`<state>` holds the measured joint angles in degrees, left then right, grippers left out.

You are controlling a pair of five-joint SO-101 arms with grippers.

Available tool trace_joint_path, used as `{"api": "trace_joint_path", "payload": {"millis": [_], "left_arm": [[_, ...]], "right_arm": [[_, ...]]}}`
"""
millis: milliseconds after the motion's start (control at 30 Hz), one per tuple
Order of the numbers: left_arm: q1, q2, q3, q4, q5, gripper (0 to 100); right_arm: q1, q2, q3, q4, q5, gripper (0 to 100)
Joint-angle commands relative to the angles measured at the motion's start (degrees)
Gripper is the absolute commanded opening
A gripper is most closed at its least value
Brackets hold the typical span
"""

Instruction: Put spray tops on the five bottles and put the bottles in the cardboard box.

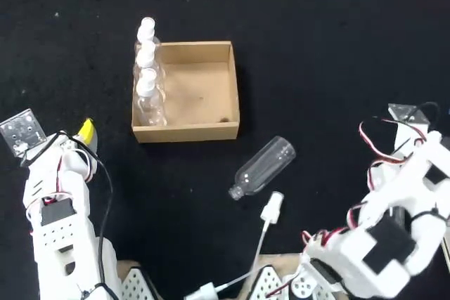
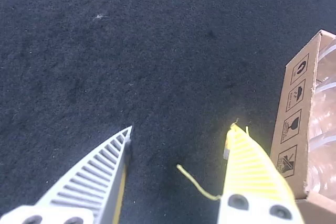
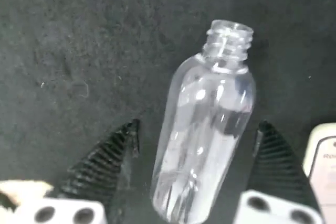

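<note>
Your right gripper [image 3: 198, 125] is spread wide and empty, one jaw to each side of an uncapped bottle [image 3: 202, 129] lying on the black cloth [image 3: 68, 35]. The bottle's long axis runs along the jaws, neck pointing away from the wrist. Your left gripper [image 2: 181, 127], part open and empty, sits left of the cardboard box [image 1: 186, 131], which holds three capped bottles [image 1: 148, 82]. A spray top [image 1: 271, 207] lies loose on the near side of the box, with room around it.

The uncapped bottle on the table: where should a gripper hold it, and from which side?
Probably the middle of the bottle, from above, gripping across its width: it lies on its side on the table, and this leaves the threaded neck free.
</note>
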<state>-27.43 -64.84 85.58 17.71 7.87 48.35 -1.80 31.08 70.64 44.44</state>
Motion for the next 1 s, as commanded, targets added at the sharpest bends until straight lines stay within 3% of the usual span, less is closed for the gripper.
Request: {"api": "trace_joint_path", "payload": {"millis": [0,133,267,400,567,633,700,867,967], "left_arm": [[0.04,-0.88,-0.75,-1.14,0.09,25],[0.04,-0.88,-0.75,-1.23,0.09,25],[0.04,-0.88,-0.84,-1.23,0.09,25],[0.04,-0.88,-0.84,-1.23,0.09,25],[0.04,-0.88,-0.84,-1.23,0.09,25],[0.04,-0.88,-0.84,-1.23,0.09,25],[0.04,-0.88,-0.92,-1.23,0.09,25],[0.04,-0.88,-0.92,-1.23,0.09,25],[0.04,-0.88,-0.92,-1.23,0.09,25]], "right_arm": [[2.02,4.44,-5.14,-3.43,-1.76,30.1],[1.93,8.66,-8.92,-1.93,-1.76,28.4],[0.62,9.1,-10.42,-1.67,2.2,12.6],[-2.37,9.1,-10.95,-2.02,15.65,1.0],[-2.64,9.27,-13.32,-2.02,40.88,2.2],[-2.55,9.19,-13.41,-2.02,46.68,2.3],[-2.99,9.19,-13.49,-1.58,46.77,5.1],[-3.6,9.71,-12.88,-1.93,38.24,29.7],[-4.48,10.07,-10.77,-2.02,34.9,31.8]]}}
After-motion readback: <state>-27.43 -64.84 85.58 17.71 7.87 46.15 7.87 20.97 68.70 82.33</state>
